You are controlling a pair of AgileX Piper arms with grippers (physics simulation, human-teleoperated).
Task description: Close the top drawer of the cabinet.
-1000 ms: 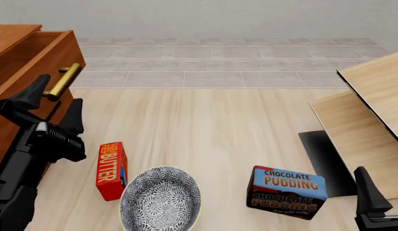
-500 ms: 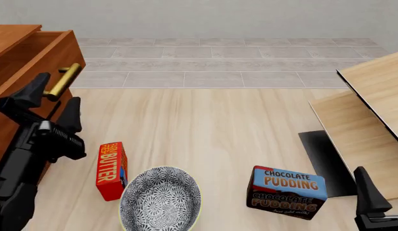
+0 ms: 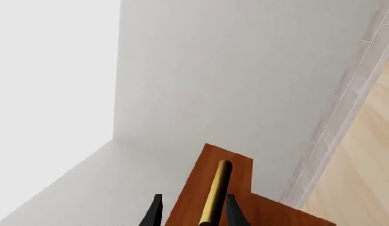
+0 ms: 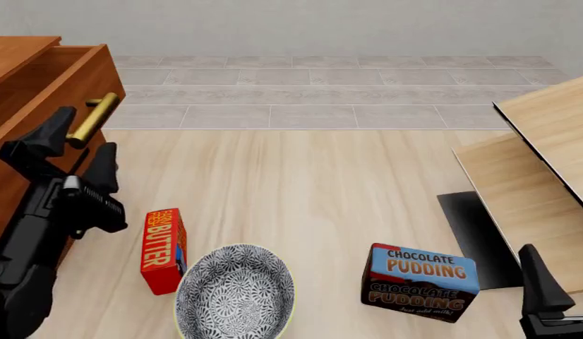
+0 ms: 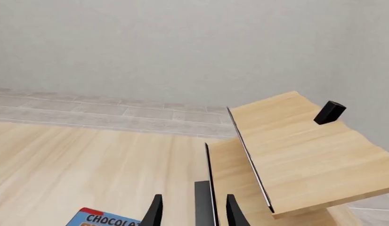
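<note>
Top drawer [image 4: 56, 85] juts open at ten o'clock; left tool [image 4: 75, 152], released, straddles its brass handle [image 3: 216, 193] to push. Right tool [image 5: 191, 212] idles, released.

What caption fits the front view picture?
Left gripper, open, reaches for the brass handle of the open top drawer.

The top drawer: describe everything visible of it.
The top drawer is reddish-brown wood, the uppermost part of the cabinet at the front view's left edge. It stands pulled out, its open inside showing from above. A brass cylindrical bar handle sits on its front. The left gripper is open, its fingers on either side of the handle's lower end; whether they touch it cannot be told. In the left wrist view the handle runs between the fingertips.
</note>
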